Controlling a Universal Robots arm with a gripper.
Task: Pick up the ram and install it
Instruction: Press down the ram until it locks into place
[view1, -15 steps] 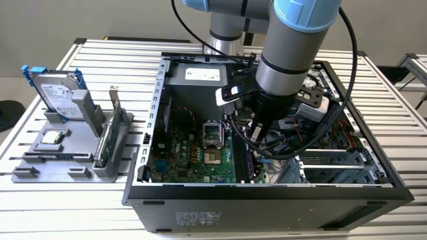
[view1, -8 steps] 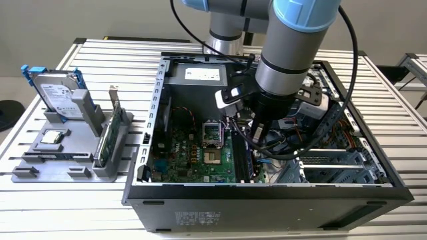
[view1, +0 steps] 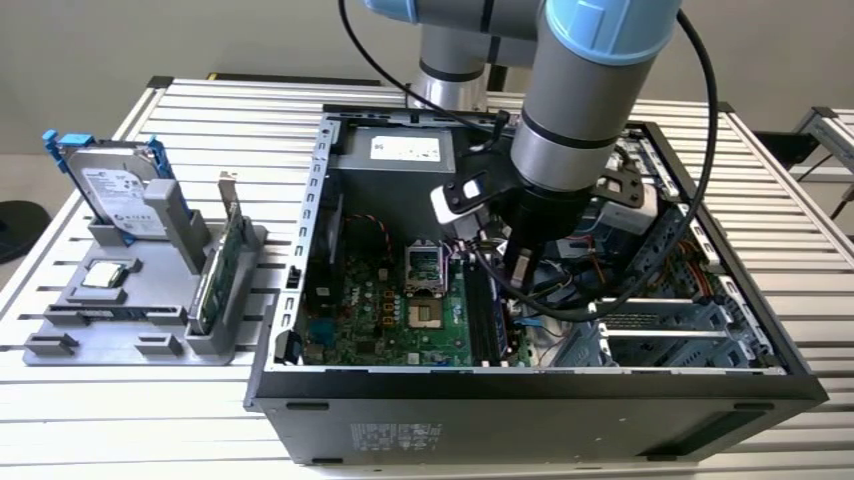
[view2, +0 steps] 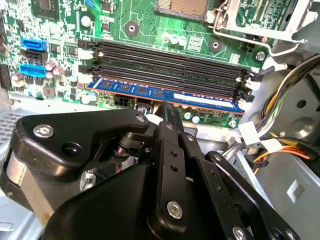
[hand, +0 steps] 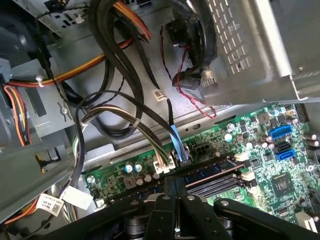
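Now: Fingers Pressed Together Over a Seated Memory Stick

Closely pressed together, the black fingers (view2: 167, 117) form one narrow tip with nothing between them, pointing down at the ram (view2: 165, 95). In the second wrist view the ram is a long blue-edged stick standing upright in the memory slot nearest the fingers, with three empty black memory slots (view2: 170, 62) running parallel on its far side. Whether the fingertip touches the stick's top edge cannot be told. White slot latches (view2: 248, 76) sit at the ends of the slots. In the first wrist view the gripper (hand: 175, 187) shows just beside the same slots, near a blue plug (hand: 181, 152) and a bundle of black cables (hand: 125, 60).

In the exterior view the robot arm (view1: 574, 110) reaches down into an open computer case (view1: 534, 385) lying on a slatted metal worktop (view1: 107, 420). The green motherboard (view1: 387, 310) lies on the case floor. Outside the case, on the exterior view's left, a grey fixture (view1: 134, 310) holds a silver hard drive (view1: 120, 185) with blue rails and an upright green expansion card (view1: 227, 260).
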